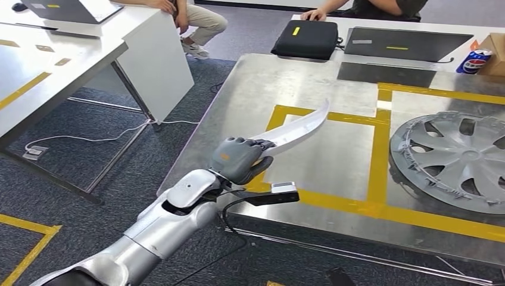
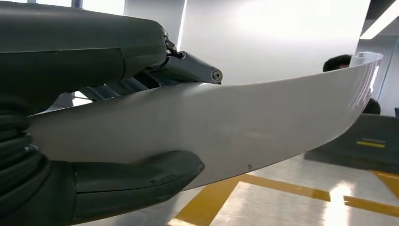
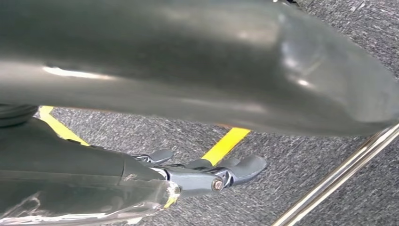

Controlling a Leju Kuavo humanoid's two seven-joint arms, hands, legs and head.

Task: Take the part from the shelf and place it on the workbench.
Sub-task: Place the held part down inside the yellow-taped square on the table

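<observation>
Left hand (image 1: 238, 159) grips the part (image 1: 298, 128) at its butt end, fingers wrapped over the top, thumb (image 2: 141, 181) under it; the long white curved blade of the part runs out toward 2 o'clock from the hand, tip raised, over the near-left corner of the bench (image 1: 286, 83); it looks held clear of the surface, though I can't tell the gap.

Right hand (image 3: 207, 176) hangs low over carpet beside a yellow floor stripe; fingers loosely apart, nothing in them as far as the wrist view shows.

Step in hand, my read: carry is about done, placement is next; target is probably the yellow-taped box (image 1: 333, 155) directly under the blade.

To do it well: push the hand further toward 3-4 o'clock so the whole part sits inside the tape, not overhanging the bench edge; level the wrist so the tip drops first-or-together with the butt, else it rocks on its curve; lower slow, release only once it rests.

Keep away from the hubcap (image 1: 458, 161) at 3 o'clock; the tip swings wide if the wrist yaws.

Steel top is slick; expect the part to slide on release.
</observation>
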